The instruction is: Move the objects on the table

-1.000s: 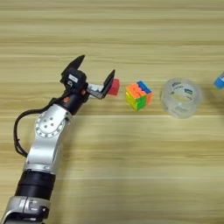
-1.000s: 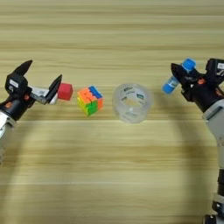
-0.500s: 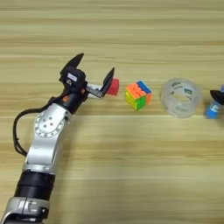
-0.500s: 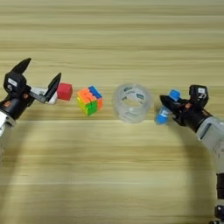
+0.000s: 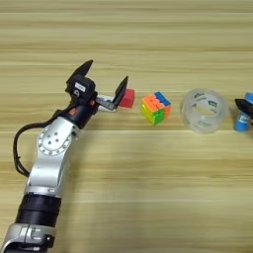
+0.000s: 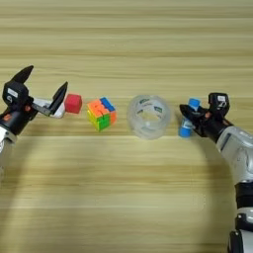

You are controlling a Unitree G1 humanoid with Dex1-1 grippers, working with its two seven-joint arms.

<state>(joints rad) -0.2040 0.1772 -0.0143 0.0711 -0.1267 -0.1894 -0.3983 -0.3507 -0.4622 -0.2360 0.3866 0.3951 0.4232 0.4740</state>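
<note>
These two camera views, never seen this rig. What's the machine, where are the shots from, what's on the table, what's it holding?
It is a humanoid robot with two arms, each ending in a black two-fingered pincer. Both pictures come from a stereo camera on its head, looking down at a wooden table; the right eye view reaches further right.

In a row on the table lie a red cube, a puzzle cube and a clear tape roll.

The left pincer is open, with a white object on the table beneath it and one fingertip beside the red cube. The right pincer is at a blue tube beside the roll; whether it grips the tube is unclear.
</note>
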